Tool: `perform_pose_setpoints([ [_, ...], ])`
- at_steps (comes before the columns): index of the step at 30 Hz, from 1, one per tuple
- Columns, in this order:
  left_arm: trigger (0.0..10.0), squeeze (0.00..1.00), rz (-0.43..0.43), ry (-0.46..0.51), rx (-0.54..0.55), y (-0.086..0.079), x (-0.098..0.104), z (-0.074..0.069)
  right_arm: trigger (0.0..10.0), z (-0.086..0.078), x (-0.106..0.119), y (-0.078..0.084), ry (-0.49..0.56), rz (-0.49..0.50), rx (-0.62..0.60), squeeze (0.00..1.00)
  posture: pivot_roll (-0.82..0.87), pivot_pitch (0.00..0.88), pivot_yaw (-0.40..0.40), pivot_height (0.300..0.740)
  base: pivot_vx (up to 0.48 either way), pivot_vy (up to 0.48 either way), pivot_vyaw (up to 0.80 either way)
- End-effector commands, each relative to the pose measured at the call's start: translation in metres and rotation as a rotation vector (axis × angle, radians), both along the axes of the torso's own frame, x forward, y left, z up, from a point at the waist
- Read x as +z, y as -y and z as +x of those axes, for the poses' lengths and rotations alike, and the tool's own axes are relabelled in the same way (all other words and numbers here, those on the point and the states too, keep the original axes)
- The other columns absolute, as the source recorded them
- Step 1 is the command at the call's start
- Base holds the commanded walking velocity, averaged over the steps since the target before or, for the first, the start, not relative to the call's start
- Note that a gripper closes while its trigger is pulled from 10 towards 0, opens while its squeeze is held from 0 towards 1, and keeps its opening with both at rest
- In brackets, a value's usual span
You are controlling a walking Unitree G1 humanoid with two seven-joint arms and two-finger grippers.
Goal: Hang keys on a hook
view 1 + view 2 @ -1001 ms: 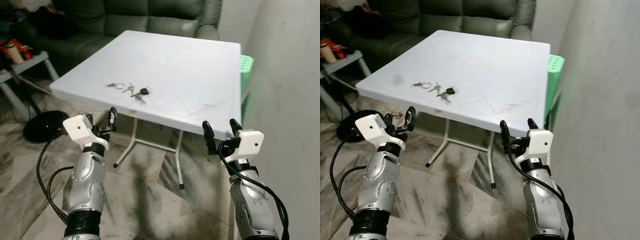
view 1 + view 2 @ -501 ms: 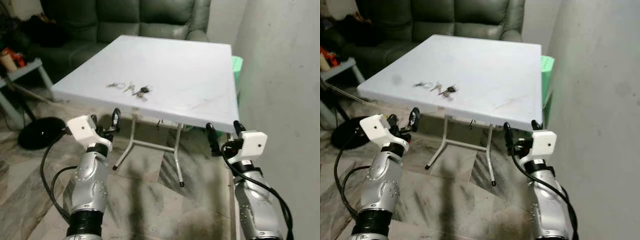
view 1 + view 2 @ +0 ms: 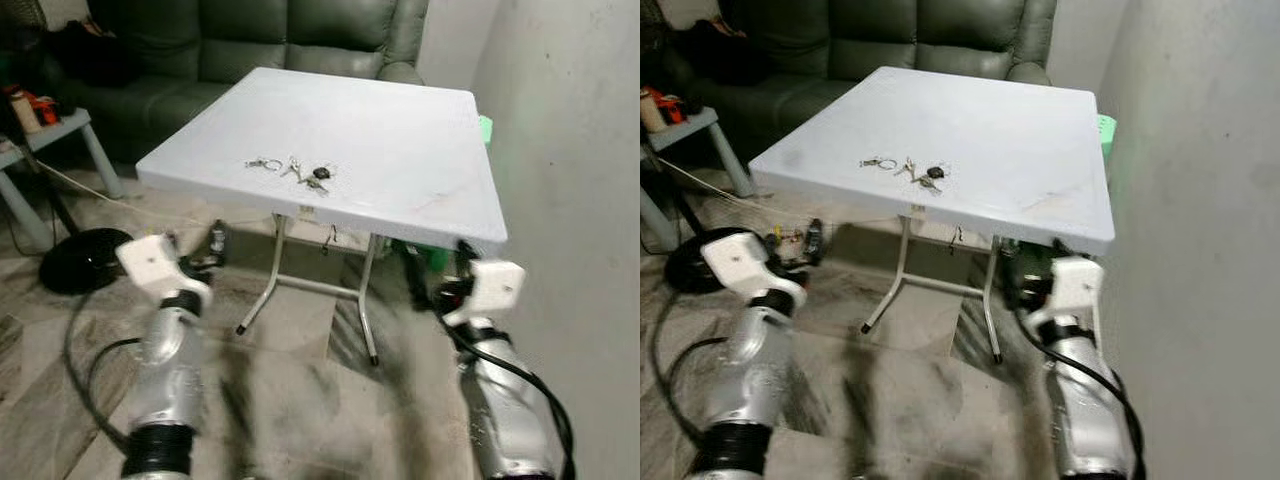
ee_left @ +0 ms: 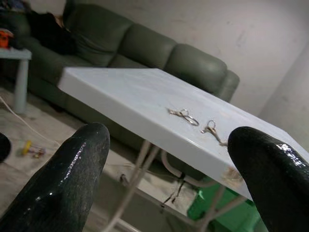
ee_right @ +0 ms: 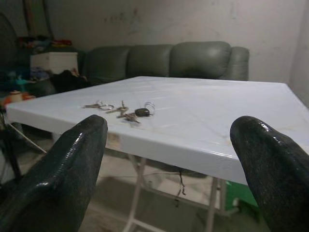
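Note:
A bunch of keys lies spread on the white folding table, near its front left part. The keys lie flat and loose, with a ring and a dark fob among them. Both arms are held low in front of the table's near edge, short of the keys. My left gripper is open and holds nothing, and it looks blurred. In front of the table's right front corner, my right gripper is open and holds nothing as well. In the left wrist view the keys lie beyond the open fingers.
A green sofa stands behind the table. A grey side table with clutter is at far left, and a black round base lies on the floor beside it. A green stool stands behind the table's right edge. A wall runs along the right.
The whole picture has shifted and blurred, so the camera moved; the table now sits further right in view. Both grippers stay open and low before the table edge.

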State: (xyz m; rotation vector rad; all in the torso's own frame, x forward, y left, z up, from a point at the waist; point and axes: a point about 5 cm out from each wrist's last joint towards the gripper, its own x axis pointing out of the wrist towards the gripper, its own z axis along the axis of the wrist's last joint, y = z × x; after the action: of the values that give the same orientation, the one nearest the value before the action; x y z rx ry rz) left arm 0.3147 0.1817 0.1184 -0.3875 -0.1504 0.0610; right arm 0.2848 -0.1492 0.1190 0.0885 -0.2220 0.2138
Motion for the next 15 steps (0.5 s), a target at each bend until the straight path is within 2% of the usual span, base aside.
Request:
perform_pose_setpoints([
  [1, 10.0, 0.00, -0.007, 0.005, -0.017, 0.0076, 0.0027, 0.0021, 10.0, -0.0001, -0.0007, 0.0072, -0.007, -0.006, -0.017, 0.00, -0.01, 0.000, -0.007, 0.702, 0.000, 0.375, 0.00],
  [15, 10.0, 0.00, -0.009, 0.002, -0.007, 0.0068, 0.0023, 0.0016, 10.0, -0.0005, -0.0007, 0.0071, -0.008, -0.009, -0.012, 0.00, -0.01, 0.000, -0.011, 0.702, 0.000, 0.373, 0.00],
])
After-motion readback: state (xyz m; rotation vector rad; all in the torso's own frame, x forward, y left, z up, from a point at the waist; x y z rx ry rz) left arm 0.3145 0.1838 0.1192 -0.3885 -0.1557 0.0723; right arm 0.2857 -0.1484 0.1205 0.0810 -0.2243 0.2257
